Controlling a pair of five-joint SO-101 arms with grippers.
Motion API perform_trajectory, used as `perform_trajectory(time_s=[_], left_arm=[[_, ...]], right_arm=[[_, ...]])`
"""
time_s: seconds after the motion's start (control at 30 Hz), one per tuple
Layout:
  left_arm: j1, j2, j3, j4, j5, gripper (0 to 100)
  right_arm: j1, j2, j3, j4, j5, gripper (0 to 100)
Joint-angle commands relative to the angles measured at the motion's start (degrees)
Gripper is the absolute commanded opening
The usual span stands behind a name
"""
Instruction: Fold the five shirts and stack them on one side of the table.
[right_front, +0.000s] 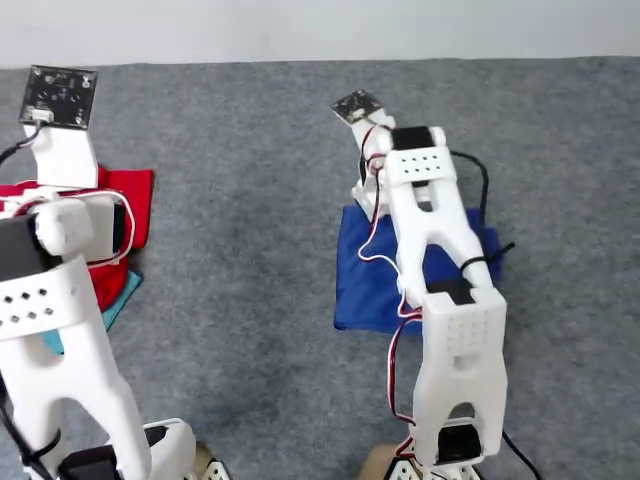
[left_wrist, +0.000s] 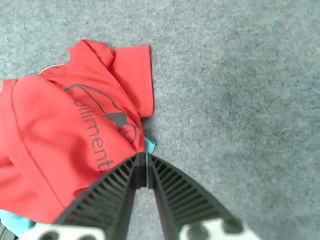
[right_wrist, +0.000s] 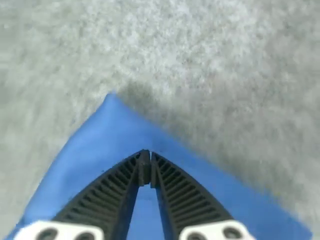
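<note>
A folded blue shirt (right_front: 365, 280) lies on the grey carpeted table, partly under the right arm. My right gripper (right_wrist: 145, 167) is shut, its tips low over the blue shirt (right_wrist: 100, 150) close to one corner; whether fabric is pinched cannot be told. At the table's left side a red shirt (right_front: 135, 200) with grey print lies crumpled on a teal shirt (right_front: 120, 298). My left gripper (left_wrist: 143, 167) is shut well above the edge of the red shirt (left_wrist: 55, 125), where a bit of the teal shirt (left_wrist: 149, 145) peeks out.
Grey carpet (right_front: 250, 200) stretches open between the two arms and toward the far edge. A white wall strip runs along the back. The arms' white bodies cover part of each shirt in the high view.
</note>
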Motion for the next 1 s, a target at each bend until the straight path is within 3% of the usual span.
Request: perform_trajectory(time_s=[0.0, 0.17, 0.47, 0.8, 0.97], left_arm=[[-0.4, -2.1, 0.1, 1.1, -0.6, 1], [-0.4, -2.1, 0.1, 1.1, -0.6, 1], [-0.4, -2.1, 0.1, 1.1, -0.6, 1], [-0.4, -2.1, 0.1, 1.1, -0.5, 1], [-0.4, -2.1, 0.1, 1.1, -0.5, 1]], right_arm=[[2.3, -7.5, -3.0, 9.4, -0.5, 0.9], [8.1, -11.2, -2.7, 19.3, -0.5, 0.9], [17.7, -23.3, 19.9, 18.9, 3.1, 0.9], [20.3, -29.4, 46.9, 0.0, 3.6, 0.9], [25.5, -25.9, 52.1, -8.0, 6.1, 0.9]])
